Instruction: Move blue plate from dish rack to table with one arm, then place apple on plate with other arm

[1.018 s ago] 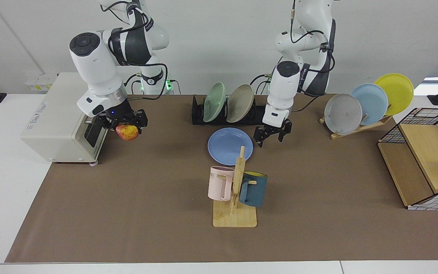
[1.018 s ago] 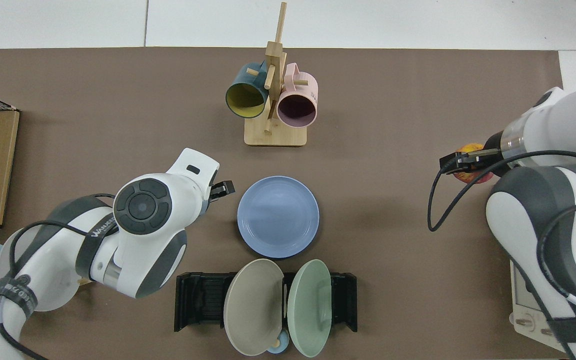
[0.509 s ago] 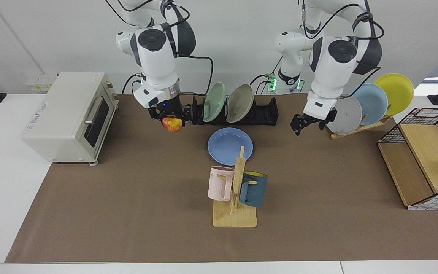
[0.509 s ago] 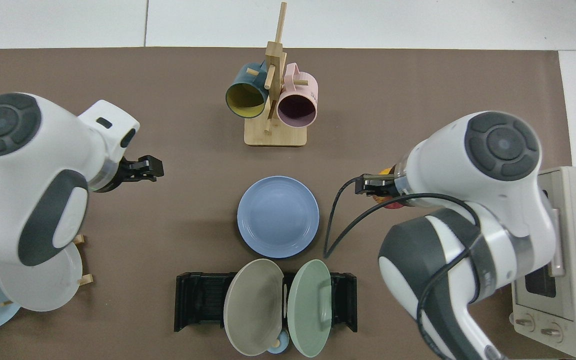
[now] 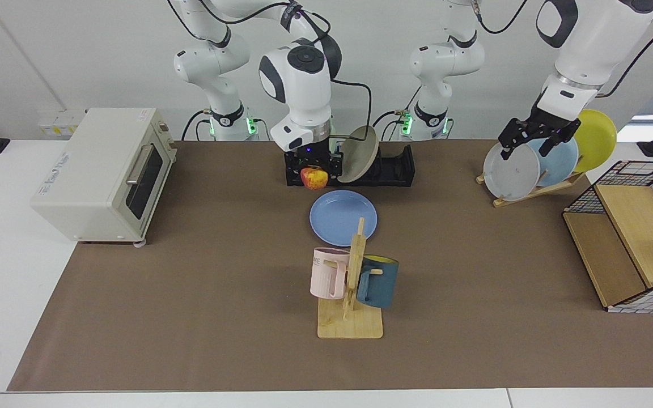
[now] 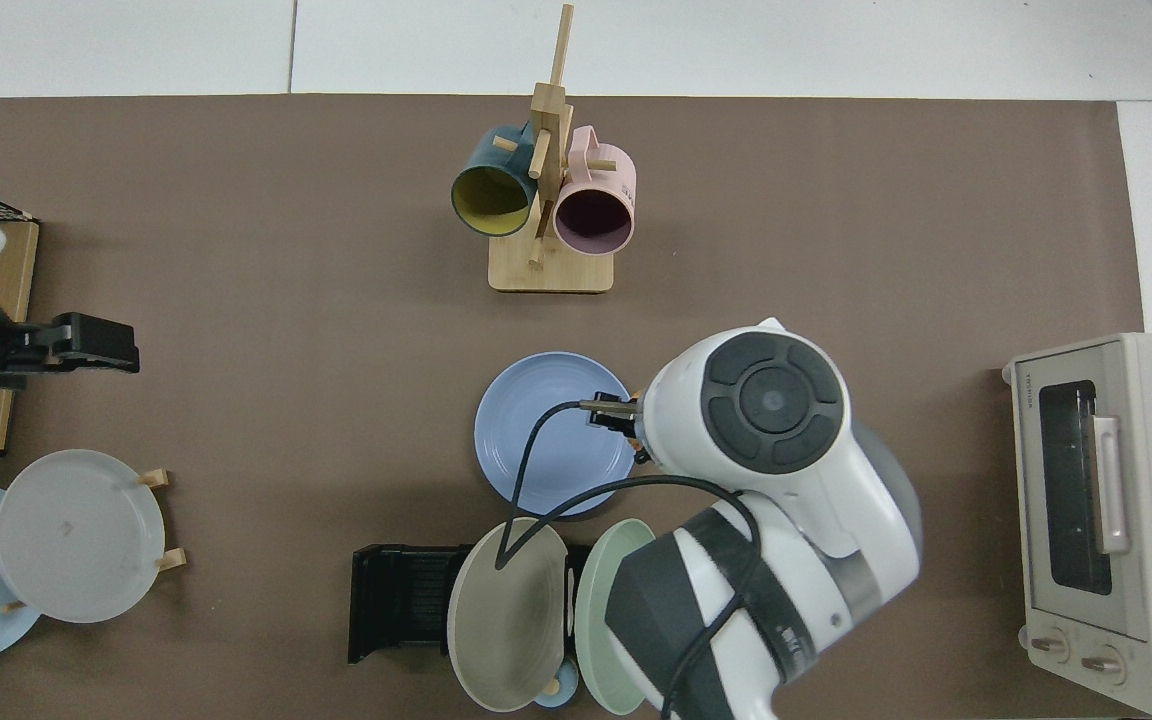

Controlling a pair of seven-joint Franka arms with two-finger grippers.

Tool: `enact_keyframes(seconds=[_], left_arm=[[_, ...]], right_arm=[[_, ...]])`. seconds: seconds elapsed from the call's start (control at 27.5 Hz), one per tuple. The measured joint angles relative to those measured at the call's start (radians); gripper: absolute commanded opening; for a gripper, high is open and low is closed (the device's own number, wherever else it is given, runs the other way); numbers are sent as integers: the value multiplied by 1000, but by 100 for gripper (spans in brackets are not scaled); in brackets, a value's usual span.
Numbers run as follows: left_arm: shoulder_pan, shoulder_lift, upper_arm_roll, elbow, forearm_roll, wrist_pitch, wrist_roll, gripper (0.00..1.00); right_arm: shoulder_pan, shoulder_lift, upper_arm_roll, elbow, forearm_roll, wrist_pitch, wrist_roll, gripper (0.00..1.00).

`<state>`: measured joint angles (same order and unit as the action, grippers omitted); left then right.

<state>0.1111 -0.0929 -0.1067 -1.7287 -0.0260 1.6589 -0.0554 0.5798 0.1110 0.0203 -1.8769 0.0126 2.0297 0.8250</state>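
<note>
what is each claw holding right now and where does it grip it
The right claw holds the apple by its top, above the blue plate. The left claw holds nothing, raised by the grey plate.

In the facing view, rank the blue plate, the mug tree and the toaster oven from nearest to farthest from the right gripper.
From the right gripper, shut on the apple:
1. Blue plate, just below it.
2. Mug tree, further toward the camera.
3. Toaster oven, far off at the table's end.
</note>
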Motion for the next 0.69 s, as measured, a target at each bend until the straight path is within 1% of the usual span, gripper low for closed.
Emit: enact_keyframes(seconds=[0.25,0.47,0.69], left_arm=[[-1,-15,-13,-4,0,-9,11,100],[-1,-14,-18,-8,0,-9,13,100],[-1,-14,-18,-15,0,-9,15,100]], right_arm=[[48,72,-1,-6,2,76,44,0],[93,144,-1,-20,2,161,112,0],[99,205,-5,-54,2,253,120,0]])
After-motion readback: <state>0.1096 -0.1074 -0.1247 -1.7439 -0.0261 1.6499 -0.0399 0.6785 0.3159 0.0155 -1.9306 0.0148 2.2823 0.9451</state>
